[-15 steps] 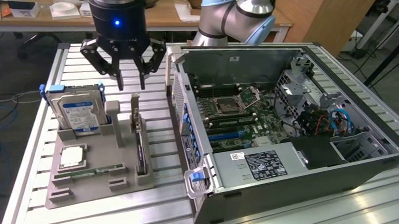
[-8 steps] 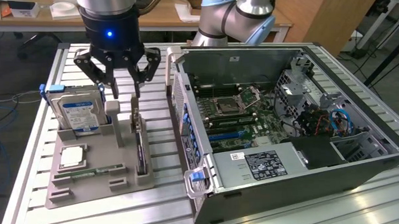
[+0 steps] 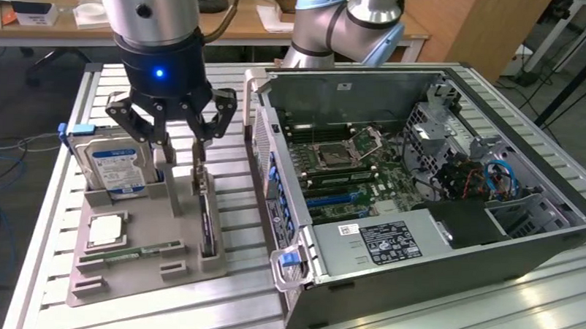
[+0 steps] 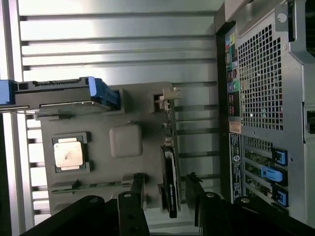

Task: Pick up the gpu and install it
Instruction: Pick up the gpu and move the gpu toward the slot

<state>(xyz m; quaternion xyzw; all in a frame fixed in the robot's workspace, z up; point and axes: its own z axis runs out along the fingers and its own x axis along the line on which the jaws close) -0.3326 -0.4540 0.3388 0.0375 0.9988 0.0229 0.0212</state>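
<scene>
On its long edge in a slot of the grey moulded parts tray (image 3: pixel 165 211), the gpu (image 3: pixel 206 220), a thin green circuit card with a round black fan on one face, stands upright along the tray side nearest the computer. The black multi-link gripper (image 3: pixel 179 152), below a silver wrist with a blue light, hangs just above the card's far end. Its fingers are spread apart and hold nothing. In the wrist view one finger (image 4: pixel 137 189) sits on either side of the card's fan end, and contact cannot be made out. Beside the card on the same tray, a narrow green memory stick (image 3: pixel 134 252) lies in its groove. A square silver processor chip (image 3: pixel 106 231) rests in a recess. A boxy silver hard drive with a blue-and-white label (image 3: pixel 117 169) stands on edge at the tray's far end. To the exterior view's right, a dark tower computer case (image 3: pixel 264 156) lies open on its side, its green motherboard (image 3: pixel 371 174) exposed. Tray and case sit on a slatted aluminium table (image 3: pixel 242 207), with the grey jointed robot arm (image 3: pixel 356 20) rising behind.
</scene>
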